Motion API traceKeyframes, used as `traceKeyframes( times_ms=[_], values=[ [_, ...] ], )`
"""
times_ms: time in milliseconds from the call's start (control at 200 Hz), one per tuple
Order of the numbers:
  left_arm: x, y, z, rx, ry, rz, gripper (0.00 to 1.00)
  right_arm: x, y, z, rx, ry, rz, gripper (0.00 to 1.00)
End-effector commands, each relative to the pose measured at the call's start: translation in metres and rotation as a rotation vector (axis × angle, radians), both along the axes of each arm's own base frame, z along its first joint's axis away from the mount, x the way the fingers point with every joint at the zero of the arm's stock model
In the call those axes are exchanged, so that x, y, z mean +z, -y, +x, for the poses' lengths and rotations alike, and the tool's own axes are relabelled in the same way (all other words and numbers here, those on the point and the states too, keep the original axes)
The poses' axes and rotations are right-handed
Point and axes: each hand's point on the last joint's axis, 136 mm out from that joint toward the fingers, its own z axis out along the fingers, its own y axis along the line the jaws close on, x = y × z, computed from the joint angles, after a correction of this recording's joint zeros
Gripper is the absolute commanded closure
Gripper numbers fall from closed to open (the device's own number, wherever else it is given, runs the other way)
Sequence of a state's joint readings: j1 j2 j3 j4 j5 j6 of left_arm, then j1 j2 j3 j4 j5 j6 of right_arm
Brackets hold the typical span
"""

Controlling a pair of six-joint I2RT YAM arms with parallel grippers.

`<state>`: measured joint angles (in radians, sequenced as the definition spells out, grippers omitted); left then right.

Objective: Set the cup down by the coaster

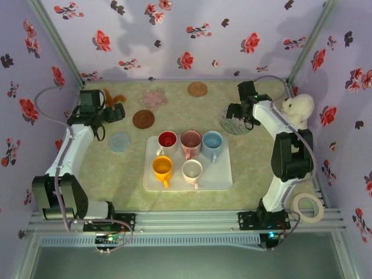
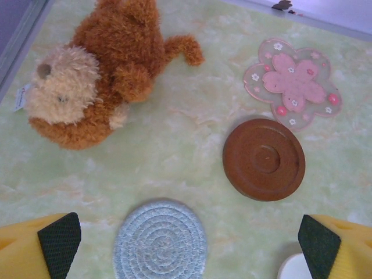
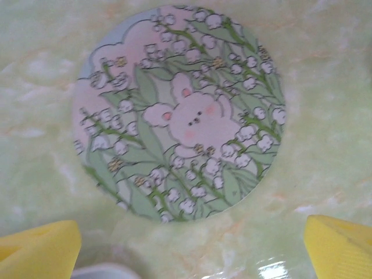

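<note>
My right tool [image 3: 192, 241] hangs released, fingers [image 3: 40, 250] wide apart, above the bunny coaster [image 3: 180, 113] on the bench [image 1: 116, 180]. My left tool [image 2: 189, 247] is spread open too, over a blue woven coaster [image 2: 160, 241]. Five cups [image 1: 190, 142] stand on the white tray [image 1: 218, 174] mid-bench.

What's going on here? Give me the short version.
Two robot arms reach over a table. Five cups stand on the white tray in the middle; none is by a coaster yet. The left gripper hangs open and empty above the blue woven coaster, near the brown coaster. The right gripper hangs open and empty above the bunny-print coaster.
</note>
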<state>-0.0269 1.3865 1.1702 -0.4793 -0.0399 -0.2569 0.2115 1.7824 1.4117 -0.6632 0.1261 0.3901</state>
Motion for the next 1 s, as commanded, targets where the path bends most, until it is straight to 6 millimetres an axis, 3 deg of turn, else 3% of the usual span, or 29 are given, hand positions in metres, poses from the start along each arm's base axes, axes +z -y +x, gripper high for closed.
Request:
traceKeyframes(
  times_ms=[0,170,285,665,995],
  values=[
    [-0.009,0.013,0.003,-0.031,-0.071,-0.027,0.0,0.01,-0.01,-0.007,0.02,0.04,0.041,0.01],
    [-0.032,0.033,0.02,-0.075,-0.14,-0.03,0.02,0.012,-0.017,-0.013,0.019,0.07,0.064,0.01],
    [-0.049,0.046,0.034,-0.095,-0.171,-0.033,0.08,0.008,-0.019,-0.013,0.021,0.063,0.068,0.01],
    [-0.106,0.061,0.076,-0.087,-0.291,-0.04,0.46,-0.002,-0.014,-0.016,0.017,0.034,0.024,0.01],
    [-0.142,0.059,0.095,-0.065,-0.34,-0.016,0.96,-0.005,-0.009,-0.016,0.013,0.021,-0.009,0.01]
  ],
)
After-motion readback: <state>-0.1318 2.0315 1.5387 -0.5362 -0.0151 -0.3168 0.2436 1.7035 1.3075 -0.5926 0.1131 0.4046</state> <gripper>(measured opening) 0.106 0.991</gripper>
